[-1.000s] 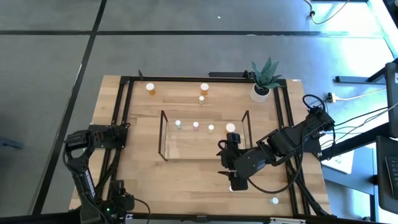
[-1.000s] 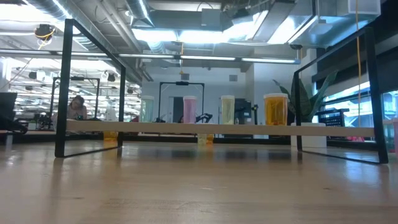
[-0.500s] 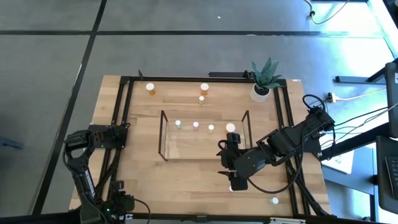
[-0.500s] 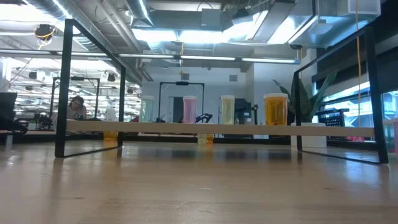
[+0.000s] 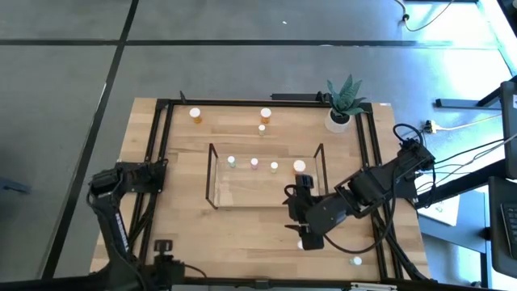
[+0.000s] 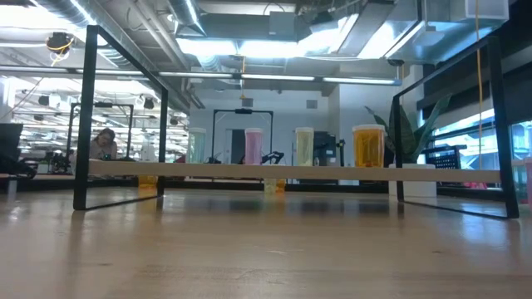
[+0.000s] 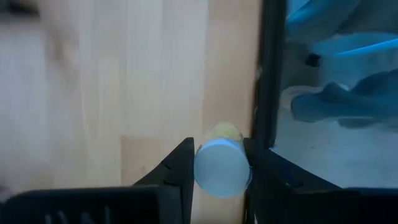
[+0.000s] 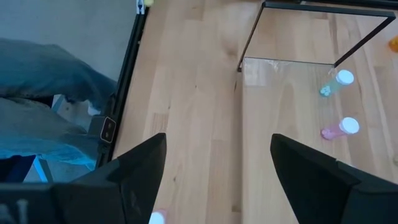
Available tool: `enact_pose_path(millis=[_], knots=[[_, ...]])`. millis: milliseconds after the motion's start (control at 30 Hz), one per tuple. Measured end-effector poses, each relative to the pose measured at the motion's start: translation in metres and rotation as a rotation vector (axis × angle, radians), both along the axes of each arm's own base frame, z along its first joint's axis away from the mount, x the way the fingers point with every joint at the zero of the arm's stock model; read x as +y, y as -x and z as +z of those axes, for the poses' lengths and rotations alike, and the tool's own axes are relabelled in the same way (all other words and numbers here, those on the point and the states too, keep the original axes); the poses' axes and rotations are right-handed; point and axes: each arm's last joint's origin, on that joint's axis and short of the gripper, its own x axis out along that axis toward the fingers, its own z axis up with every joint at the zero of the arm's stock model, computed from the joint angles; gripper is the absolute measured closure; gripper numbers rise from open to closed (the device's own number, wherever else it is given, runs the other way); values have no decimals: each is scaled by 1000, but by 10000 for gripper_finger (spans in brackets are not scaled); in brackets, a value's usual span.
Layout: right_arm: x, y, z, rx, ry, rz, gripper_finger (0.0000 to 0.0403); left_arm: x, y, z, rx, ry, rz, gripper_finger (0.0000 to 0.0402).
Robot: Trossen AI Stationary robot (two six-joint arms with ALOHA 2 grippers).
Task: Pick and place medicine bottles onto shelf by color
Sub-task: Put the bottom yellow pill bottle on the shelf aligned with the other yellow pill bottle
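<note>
Two arms are working at the wooden table (image 5: 242, 226). Left gripper (image 7: 217, 171) is sitting at the near-left edge, beside the black table rail (image 7: 268, 74); its fingers are closing narrowly on a small bottle (image 7: 221, 167), white cap facing the camera, yellowish body barely showing behind. From above, that gripper is in view near the bottom frame edge, and the bottle is not visible there.

Wooden shelf (image 5: 262, 198) is standing mid-table. Four bottles are lining up along its far side: greenish (image 5: 231, 161), pink (image 5: 254, 162), yellowish (image 5: 275, 166), and a larger orange one (image 5: 300, 166). Body colours are hard to tell from above; the low view is showing them better.

Behind the shelf, three more bottles are standing near the far rail (image 5: 195, 114), (image 5: 266, 115), (image 5: 262, 128).

Right gripper (image 8: 217, 180) is hovering near the shelf's near-right corner, jaws spread wide, holding nothing. A white cap (image 5: 300, 243) is peeking out under it. Another bottle (image 5: 354, 260) is standing farther right, near the front edge. Potted plant (image 5: 342, 101) is occupying the far-right corner.
</note>
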Motion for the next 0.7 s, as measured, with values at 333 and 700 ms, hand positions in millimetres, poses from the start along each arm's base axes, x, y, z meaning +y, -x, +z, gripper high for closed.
enact_pose_path(millis=[333,700], knots=[[3,16,9,-17,-11,-6,114,46,-78,70,-28,-61,-282,298],[-6,32,13,16,22,-91,114,143,-167,94,-44,-158,-444,299]])
